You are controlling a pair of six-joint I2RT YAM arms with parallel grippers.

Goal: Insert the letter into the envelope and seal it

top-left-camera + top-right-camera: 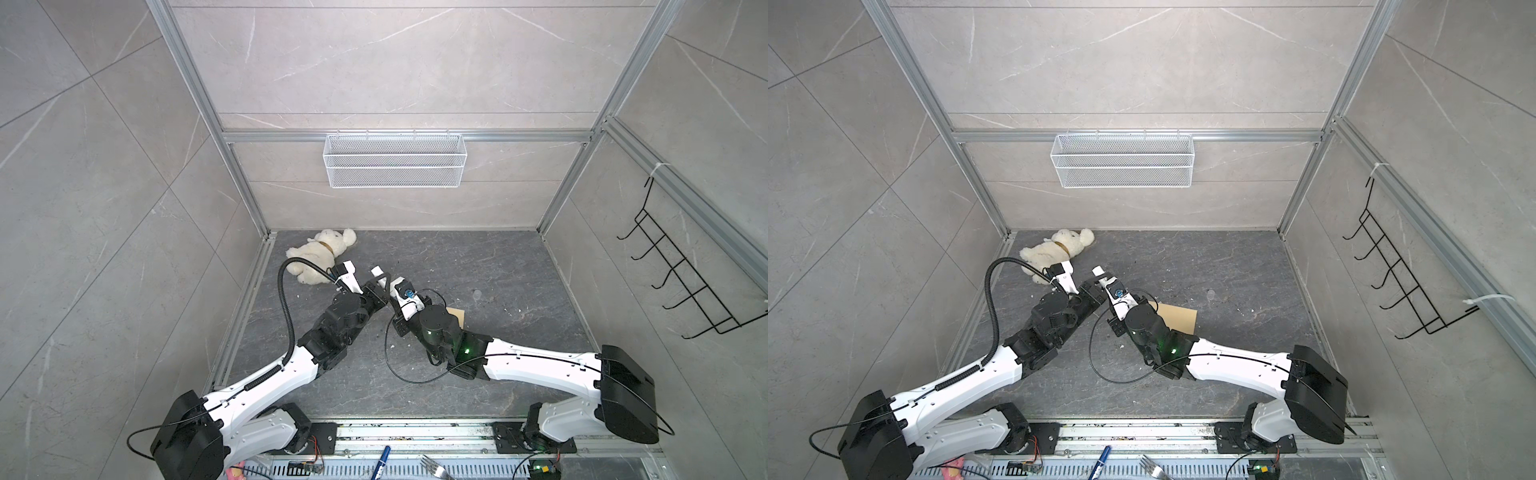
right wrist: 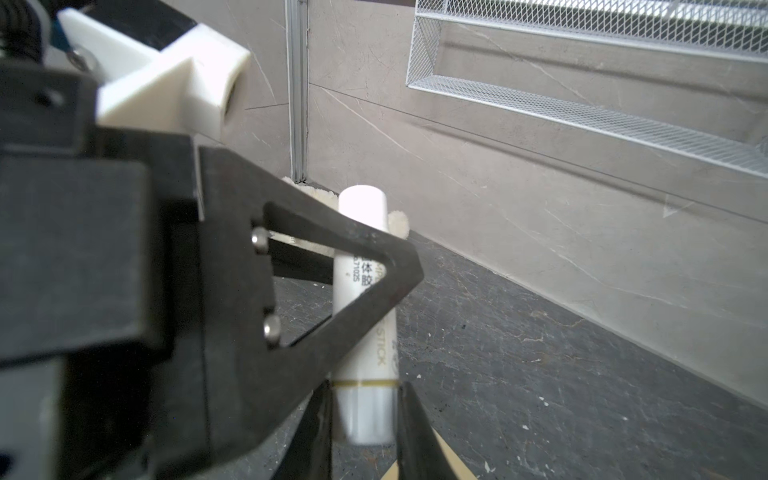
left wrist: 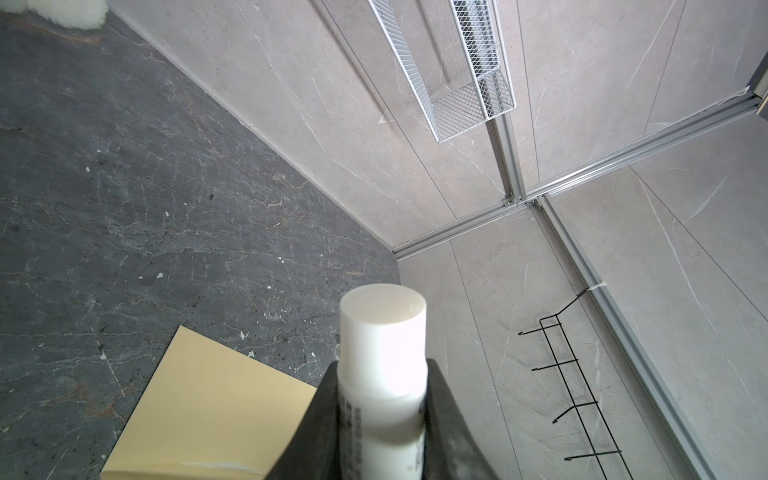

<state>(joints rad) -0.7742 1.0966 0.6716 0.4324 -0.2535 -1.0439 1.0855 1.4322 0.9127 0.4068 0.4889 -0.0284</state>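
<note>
The left jaws are clamped on the barrel of a white glue stick (image 3: 382,332), which rises between them with its flat end free. The right jaws sit against both sides of the stick's other end, below a thin gold band in the right wrist view (image 2: 361,415), and look closed on what is probably the cap. The stick is smooth, rigid plastic, light and somewhat slippery. A straight pull along its axis, with each grip well clear of the band, should part cap from barrel.

Just right of the jaws the envelope (image 1: 1177,318) lies flat on the bench (image 1: 478,257), with the right arm hiding much of it in both top views. It is plain matte yellow-tan paper with crisp corners, thin, limp and very light. Flat on hard stone it offers nothing to pinch, so the judgement is that a hold belongs at a lifted flap or a corner, with the body pinned so it does not skate. The letter shows in no view, and whether it is already inside cannot be told.

The bench is dark veined stone, speckled with pale crumbs. A cream plush bear (image 1: 320,253) lies at the far left. A white wire-mesh basket (image 1: 395,160) hangs on the far wall and a black wire hook rack (image 1: 681,282) on the right wall.
</note>
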